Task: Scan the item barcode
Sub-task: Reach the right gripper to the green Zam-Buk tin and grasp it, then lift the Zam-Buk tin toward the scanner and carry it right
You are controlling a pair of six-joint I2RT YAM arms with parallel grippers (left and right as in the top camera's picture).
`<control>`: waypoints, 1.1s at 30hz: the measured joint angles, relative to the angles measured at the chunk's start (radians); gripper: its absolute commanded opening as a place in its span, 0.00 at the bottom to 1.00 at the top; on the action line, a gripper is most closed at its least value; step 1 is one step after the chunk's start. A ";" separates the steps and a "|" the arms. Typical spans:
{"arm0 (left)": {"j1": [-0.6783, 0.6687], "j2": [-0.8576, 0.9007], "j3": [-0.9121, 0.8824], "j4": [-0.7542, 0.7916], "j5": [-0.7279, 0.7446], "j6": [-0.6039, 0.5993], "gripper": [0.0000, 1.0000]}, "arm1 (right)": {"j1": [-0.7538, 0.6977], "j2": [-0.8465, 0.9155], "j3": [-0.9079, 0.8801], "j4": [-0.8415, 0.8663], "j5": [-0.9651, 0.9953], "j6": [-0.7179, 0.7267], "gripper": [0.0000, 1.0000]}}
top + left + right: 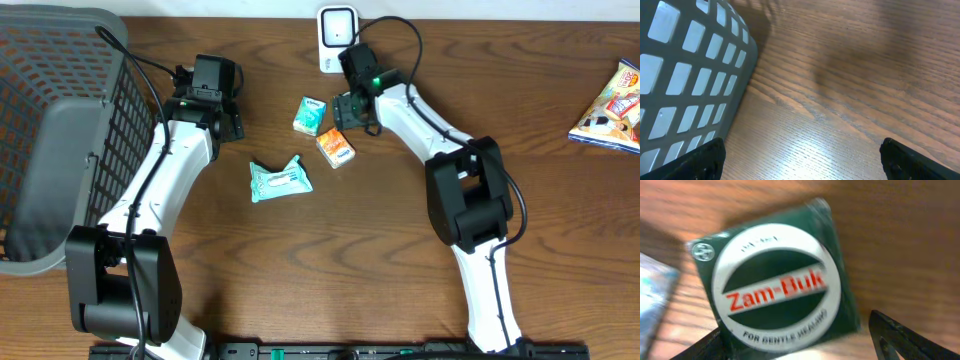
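**While the right gripper straddles it, Zam-Buk box rests on bench**

Label up, the green Zam-Buk box lies flat on the bench. The right gripper's jaws stand spread, 1 finger on either side. Near the grey basket, the left gripper hovers — spread wide, holding nothing.

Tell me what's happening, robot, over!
Left fingers open, by the basket. Right fingers open either side of the Zam-Buk box, box on the table. Teal box alongside, scanner path unblocked.
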 measured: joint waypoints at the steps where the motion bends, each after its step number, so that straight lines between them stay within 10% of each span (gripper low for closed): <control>1: 0.000 0.000 0.000 0.000 0.000 0.000 0.98 | -0.008 -0.003 0.000 -0.016 -0.003 0.000 0.77; 22: 0.000 0.000 0.000 0.000 0.000 0.000 0.98 | -0.151 -0.097 -0.009 -0.014 -0.262 -0.127 0.82; 33: 0.000 0.000 0.000 0.000 0.000 0.000 0.98 | -0.143 -0.097 -0.009 0.102 -0.251 0.082 0.83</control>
